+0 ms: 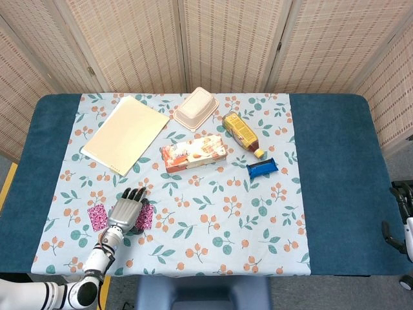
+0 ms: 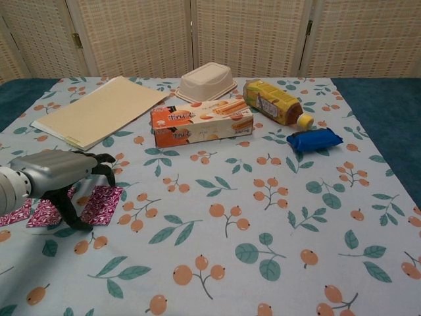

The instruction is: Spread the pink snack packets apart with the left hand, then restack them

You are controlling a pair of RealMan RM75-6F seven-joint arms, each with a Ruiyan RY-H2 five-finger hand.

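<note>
Pink snack packets point(image 2: 99, 205) sit at the lower left of the frame, flat on the floral tablecloth point(image 2: 263, 210) near its front edge. In the chest view they're already fanned into a row: one poking out at the far left edge, one mostly under the palm, one to the right of it. The left hand point(image 2: 56, 174) arches over the middle of that row, fingers curled down with the tips at the cloth, not wrapped around anything as far as I can tell. From the head view it covers only the middle one.

So I'd say the spreading looks about done and the restack is next. To do it well, I'd keep the fingertips low and slide one packet over its neighbour rather than try to pinch; they're thin and will probably skate or fold.

The right hand point(image 1: 399, 213) just hangs off the far right edge, fingers loose, holding nothing. The orange box point(image 2: 201, 122) and everything else is well apart, so no crowding.
</note>
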